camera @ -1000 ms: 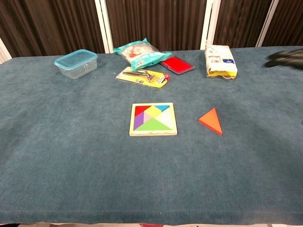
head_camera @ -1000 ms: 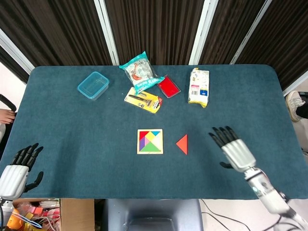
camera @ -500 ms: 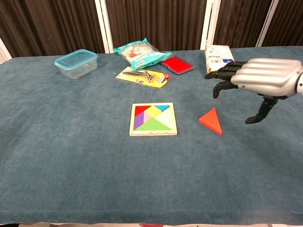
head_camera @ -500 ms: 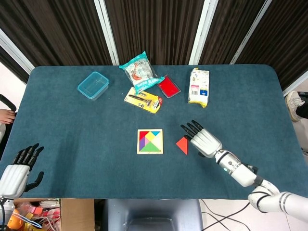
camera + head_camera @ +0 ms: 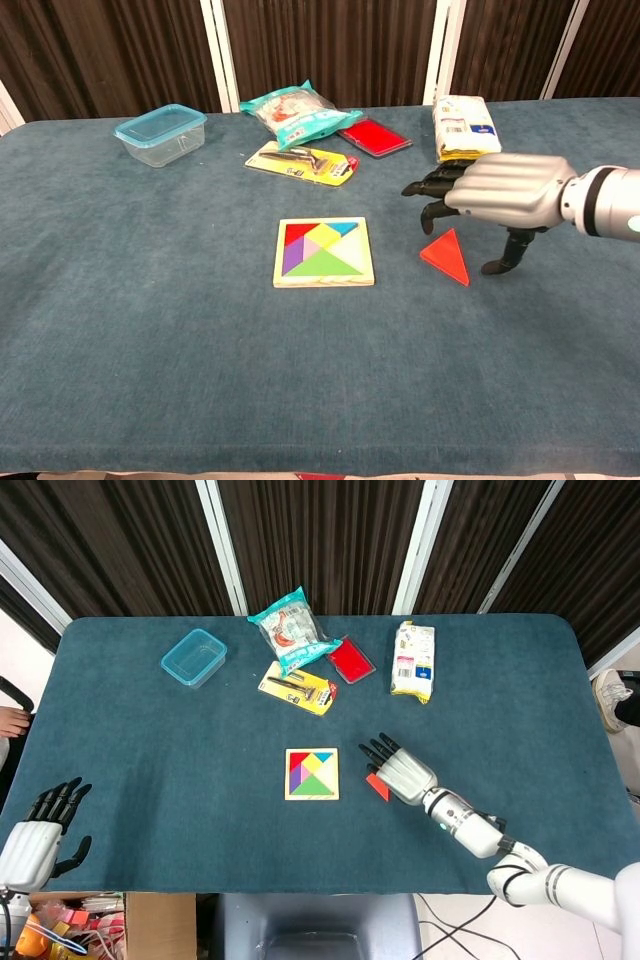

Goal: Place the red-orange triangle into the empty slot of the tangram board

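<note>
The right hand hovers just above the red-orange triangle, fingers spread, holding nothing. The triangle lies flat on the table near its middle, just right of the tangram board. The left hand waits, fingers spread, off the table's near left corner.

The right hand has a ribbed silver-grey metallic back and black fingers with a black thumb. Behind it comes a silver wrist, then a white rounded forearm with a small teal-lit spot near the wrist. The left hand looks the same: pale silver back, black fingers, white forearm.
</note>
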Controlling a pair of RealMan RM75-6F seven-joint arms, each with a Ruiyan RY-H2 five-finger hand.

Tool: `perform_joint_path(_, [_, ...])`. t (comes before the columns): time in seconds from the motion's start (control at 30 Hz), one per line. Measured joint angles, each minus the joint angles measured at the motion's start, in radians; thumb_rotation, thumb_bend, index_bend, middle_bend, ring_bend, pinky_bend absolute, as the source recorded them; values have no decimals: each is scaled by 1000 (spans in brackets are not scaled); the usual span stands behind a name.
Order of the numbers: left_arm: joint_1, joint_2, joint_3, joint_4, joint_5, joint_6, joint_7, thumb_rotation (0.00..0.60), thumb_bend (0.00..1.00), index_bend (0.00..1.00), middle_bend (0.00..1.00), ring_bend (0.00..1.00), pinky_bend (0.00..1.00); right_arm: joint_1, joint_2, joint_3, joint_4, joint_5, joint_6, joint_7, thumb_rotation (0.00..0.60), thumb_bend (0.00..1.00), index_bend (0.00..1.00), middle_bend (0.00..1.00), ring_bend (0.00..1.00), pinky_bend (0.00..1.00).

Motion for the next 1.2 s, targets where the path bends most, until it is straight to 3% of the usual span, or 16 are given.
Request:
perform_joint_path(0.63, [1, 3, 1, 3, 4, 5, -13, 600, 456, 0, 0, 15, 104, 35, -36, -16, 22, 102, -29, -80, 600, 376, 452, 0, 0, 0])
perform_joint_path(0.83, [0, 4, 1, 2, 4, 4, -13, 600, 457, 0, 0, 15, 104, 43, -43, -23, 24, 117, -25, -88, 600, 429, 506, 0, 0, 0])
perform_joint_path(1.2, [5, 6, 5, 3, 11, 12, -19, 600, 457, 0, 0, 15, 104, 48, -58, -33, 35, 127, 3, -104, 600, 433, 602, 8, 0, 0])
